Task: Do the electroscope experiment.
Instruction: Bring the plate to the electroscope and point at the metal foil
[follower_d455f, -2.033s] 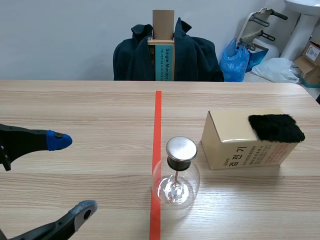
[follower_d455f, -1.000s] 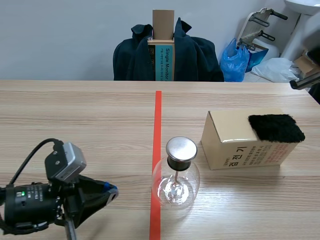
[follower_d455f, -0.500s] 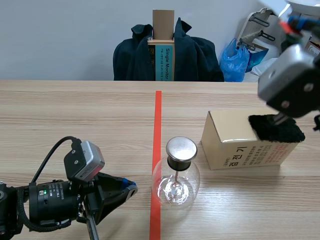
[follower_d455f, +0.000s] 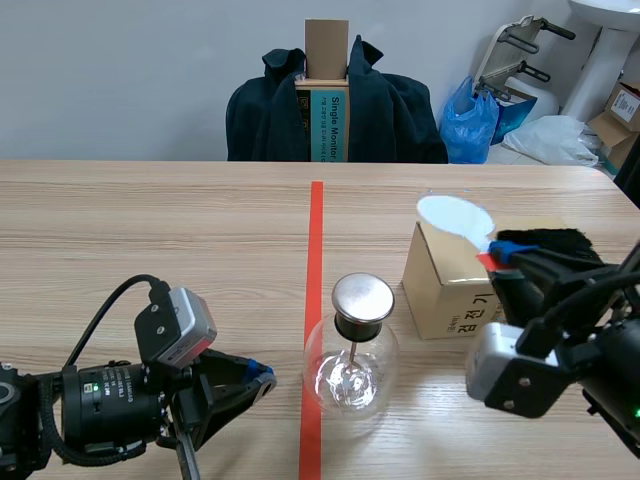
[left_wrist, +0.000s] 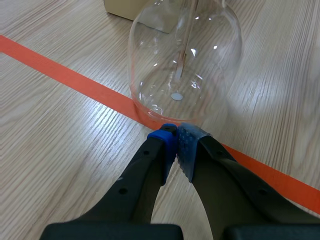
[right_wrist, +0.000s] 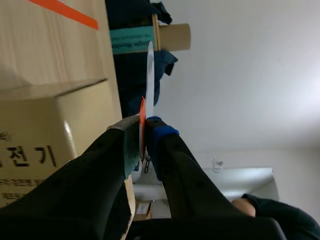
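Note:
The electroscope (follower_d455f: 352, 352), a round glass flask with a flat metal cap (follower_d455f: 362, 298), stands on the orange-red line. My left gripper (follower_d455f: 262, 376) lies low to its left, shut on nothing; in the left wrist view its blue pads (left_wrist: 170, 142) meet just short of the flask's glass wall (left_wrist: 185, 60). My right gripper (follower_d455f: 497, 256) is shut on the red handle of a thin white disc (follower_d455f: 455, 215), held above the cardboard box (follower_d455f: 445, 285). The right wrist view shows the disc (right_wrist: 150, 75) edge-on between the fingers. A black fur patch (follower_d455f: 550, 240) lies on the box, partly hidden by the right arm.
Beyond the table's far edge a dark coat (follower_d455f: 400, 110) hangs over a chair with a tall carton (follower_d455f: 327, 90). A blue bag (follower_d455f: 468, 120) and other clutter stand at the back right. The box (right_wrist: 50, 130) sits close beside the right gripper.
My right arm has come down from high at the right to low by the box, now with the white disc over it. My left gripper has come down toward the flask and shut.

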